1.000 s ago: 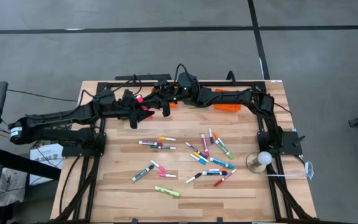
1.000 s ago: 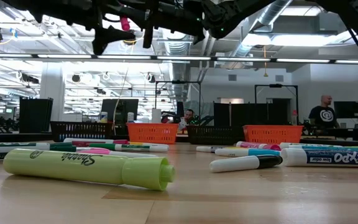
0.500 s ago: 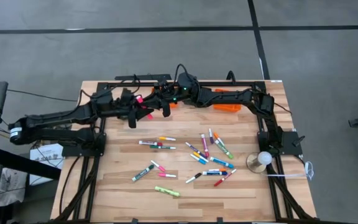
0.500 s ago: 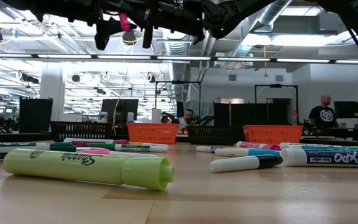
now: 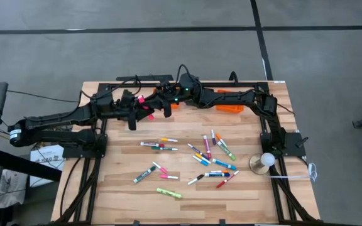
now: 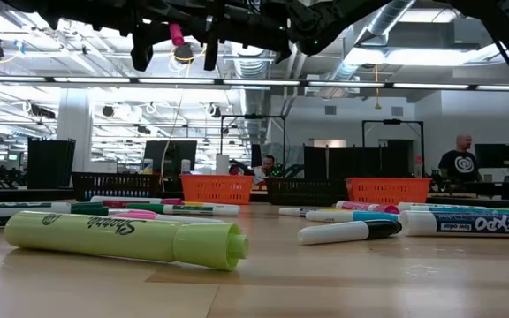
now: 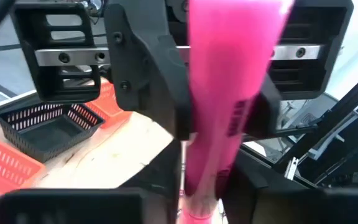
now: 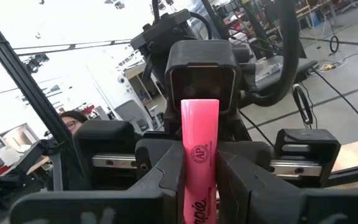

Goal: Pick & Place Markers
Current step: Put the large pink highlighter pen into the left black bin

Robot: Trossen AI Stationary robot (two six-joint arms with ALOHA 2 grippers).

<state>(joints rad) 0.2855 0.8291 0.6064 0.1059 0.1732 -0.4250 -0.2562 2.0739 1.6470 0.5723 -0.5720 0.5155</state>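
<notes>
Wooden worktop (image 5: 118,194) fills the lower middle of my overhead feed, with loose markers (image 5: 201,162) scattered from its centre toward four o'clock and a yellow-green one (image 6: 126,237) nearest my low camera. Further back, around eleven o'clock, both arms meet above the boards. My left tool (image 5: 144,114) and right tool (image 5: 162,104) each pinch the same pink marker (image 7: 235,93) at opposite ends. Beyond them sit orange baskets (image 6: 217,188) and black baskets (image 6: 113,185).

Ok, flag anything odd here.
One pink marker is gripped in mid-air by both the left gripper and the right gripper at once, which looks like a handover. The other markers lie scattered on the table.
</notes>
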